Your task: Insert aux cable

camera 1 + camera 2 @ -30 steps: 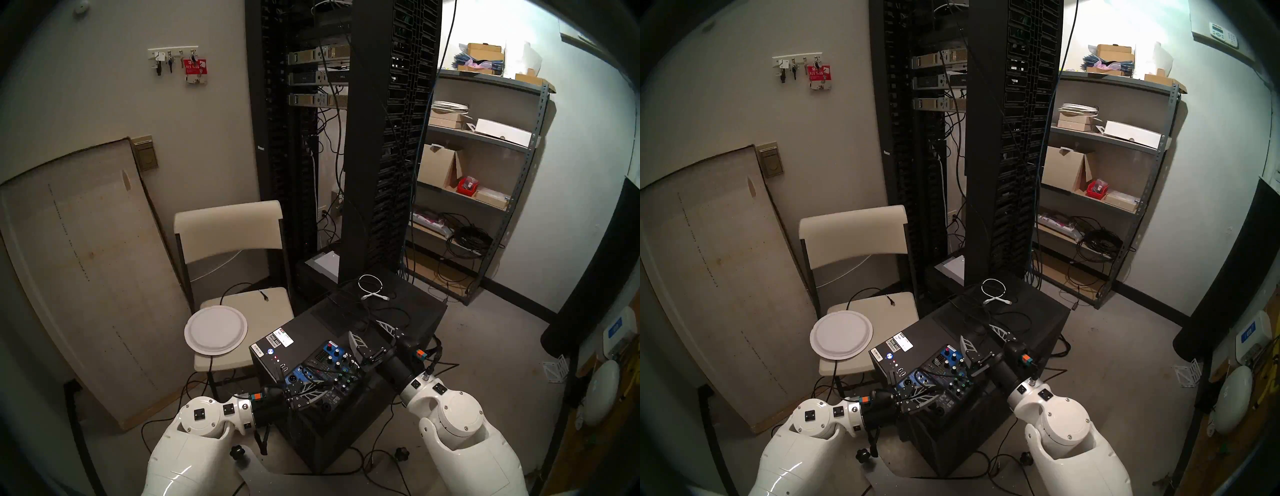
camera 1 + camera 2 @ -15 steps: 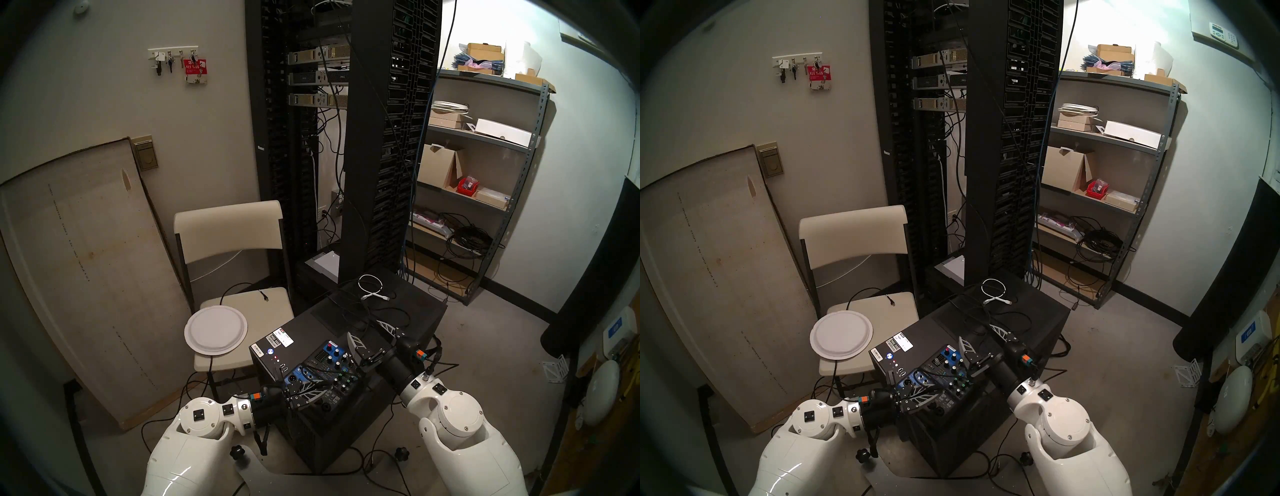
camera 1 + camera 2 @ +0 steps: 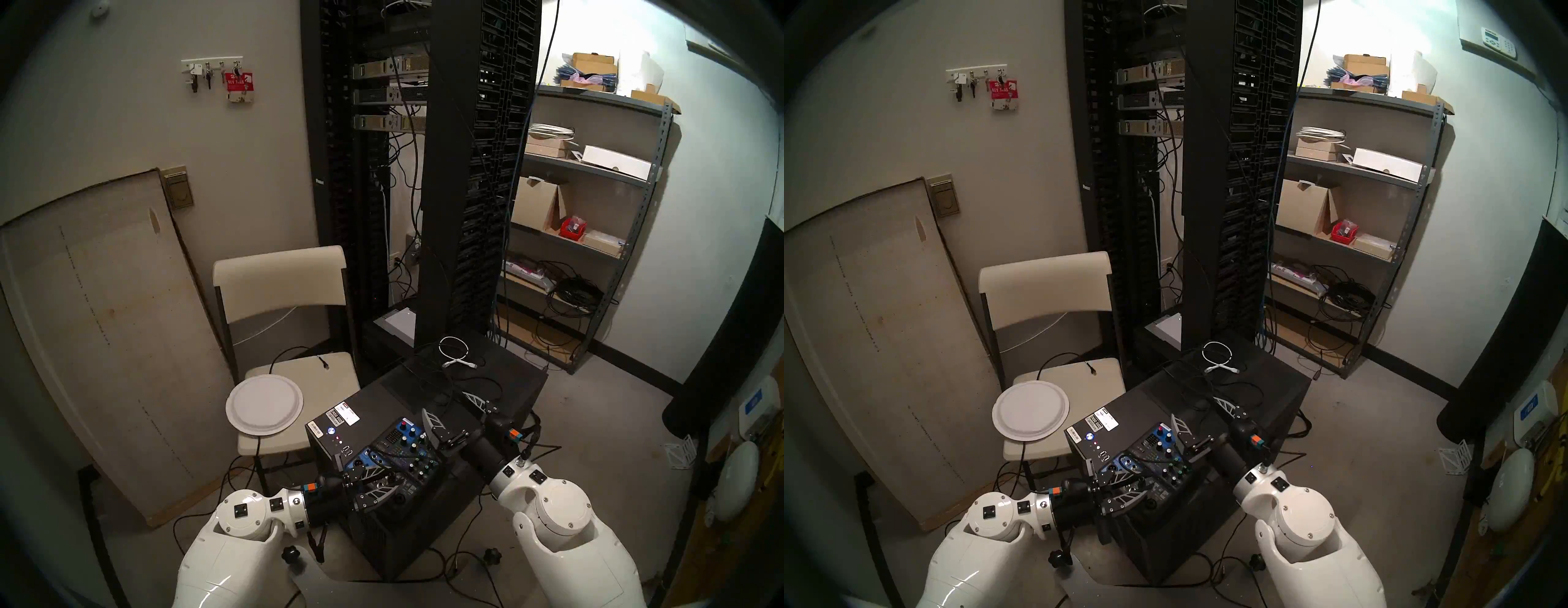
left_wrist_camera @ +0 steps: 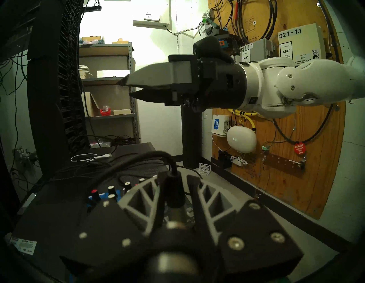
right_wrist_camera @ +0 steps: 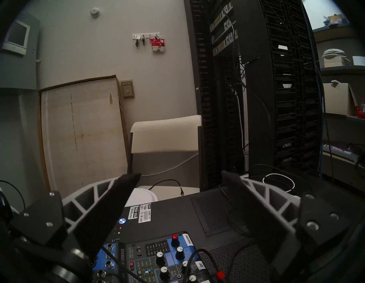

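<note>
A small blue and black mixer (image 3: 403,450) lies on a black computer case (image 3: 500,382). In the left wrist view the aux cable's black plug (image 4: 173,191) stands upright on the mixer (image 4: 110,193), and its black cord (image 4: 138,158) arcs up and left. Its lower end is blurred. My left gripper (image 4: 173,177) is open, one finger on each side of the plug, with small gaps. It shows over the mixer's near end in the head views (image 3: 392,477) (image 3: 1142,482). My right gripper (image 3: 445,405) (image 5: 179,174) is open and empty above the mixer's far right side.
A white coiled cable (image 3: 456,352) lies at the far end of the case. Loose black cords cross the case top. A folding chair (image 3: 297,382) with a paper plate (image 3: 265,403) stands to the left. A server rack (image 3: 445,170) and shelves (image 3: 594,170) stand behind.
My left gripper's fingers have spread apart, and the left arm has drawn back a little toward me. My right gripper has shifted slightly to the left.
</note>
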You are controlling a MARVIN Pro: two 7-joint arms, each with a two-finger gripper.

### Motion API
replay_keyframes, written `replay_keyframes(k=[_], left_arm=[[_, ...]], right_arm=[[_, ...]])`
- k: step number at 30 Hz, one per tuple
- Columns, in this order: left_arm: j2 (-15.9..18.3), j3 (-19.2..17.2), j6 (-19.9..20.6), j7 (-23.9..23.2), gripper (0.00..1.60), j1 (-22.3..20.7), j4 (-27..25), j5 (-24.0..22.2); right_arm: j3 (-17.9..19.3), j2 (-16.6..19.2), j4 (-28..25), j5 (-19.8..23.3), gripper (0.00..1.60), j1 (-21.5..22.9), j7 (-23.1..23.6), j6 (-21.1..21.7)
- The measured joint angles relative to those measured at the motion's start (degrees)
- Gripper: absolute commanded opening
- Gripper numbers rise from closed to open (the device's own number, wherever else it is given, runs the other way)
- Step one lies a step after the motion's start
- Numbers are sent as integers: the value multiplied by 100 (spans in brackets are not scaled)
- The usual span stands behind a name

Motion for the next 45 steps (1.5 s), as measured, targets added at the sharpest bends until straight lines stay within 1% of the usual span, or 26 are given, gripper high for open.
replay_keyframes(k=[1,3,5,9,14,15,16,17,19,23,25,34,41,45], left_arm=[[2,-8,13,-4,106,9,6,-6],[8,-18,35,-21,104,32,25,-15],[14,-29,52,-40,109,67,44,-23],[6,-56,77,-57,128,115,47,-41],[-19,-98,112,-75,130,153,21,-71],[-26,-110,112,-76,135,160,18,-79],[-32,-120,113,-76,136,167,13,-85],[-37,-129,115,-76,133,174,2,-91],[-44,-149,126,-75,134,188,-31,-102],[-51,-203,155,-68,141,223,-119,-131],[-51,-241,178,-68,138,253,-185,-155],[-8,-404,289,-136,141,414,-429,-241],[70,-617,379,-201,145,599,-636,-358],[105,-737,414,-227,142,696,-758,-417]], right_arm=[[0,0,0,0,158,0,1,1],[0,-1,0,0,159,0,3,3],[0,-2,0,0,159,0,6,6],[0,-3,-3,0,159,-1,11,9],[-2,-5,-3,0,160,-1,17,10],[-3,-6,-3,0,160,-1,19,11],[-4,-6,-3,0,160,-1,20,11],[-4,-6,-3,0,160,-1,21,11],[-6,-7,-3,-1,160,-1,23,11],[-10,-9,-3,-1,160,-1,27,11],[-13,-9,-3,-1,160,-1,30,11],[-32,-14,0,-3,160,1,40,11],[-48,-17,2,-8,160,5,41,11],[-59,-20,3,-10,160,10,41,11]])
